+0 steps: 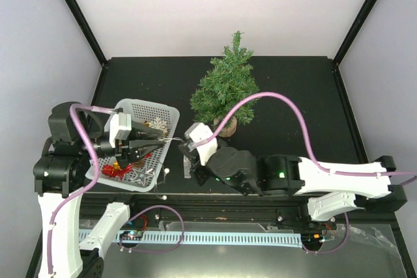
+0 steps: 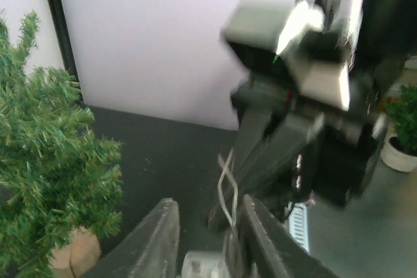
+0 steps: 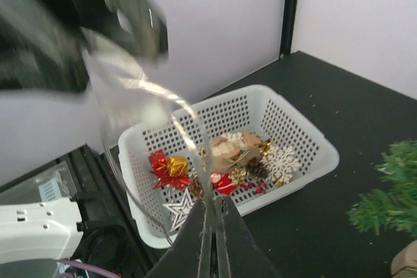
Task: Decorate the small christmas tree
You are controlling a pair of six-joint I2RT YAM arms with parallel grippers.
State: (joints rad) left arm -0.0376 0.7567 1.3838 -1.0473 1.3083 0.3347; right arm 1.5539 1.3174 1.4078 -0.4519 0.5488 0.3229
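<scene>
The small christmas tree [image 1: 225, 86] stands upright on its wood base [image 1: 227, 126] at the back middle of the black table; it also shows in the left wrist view [image 2: 45, 161] and the right wrist view [image 3: 388, 206]. My left gripper [image 1: 163, 140] reaches right from over the white basket [image 1: 146, 103]. Its fingers [image 2: 260, 239] are opening around a silver thread loop [image 2: 227, 187]. My right gripper [image 1: 184, 136] faces it, tip to tip, near the tree's base. In the right wrist view it [image 3: 214, 201] is shut on that thread loop [image 3: 189, 118].
The basket [image 3: 306, 167] holds a red bow with a gold piece [image 3: 166, 167], a silver star [image 3: 181, 208], a white snowflake [image 3: 281, 161] and a pinecone [image 3: 257, 168]. A small potted plant [image 2: 404, 128] stands off to the right. Black frame posts edge the table.
</scene>
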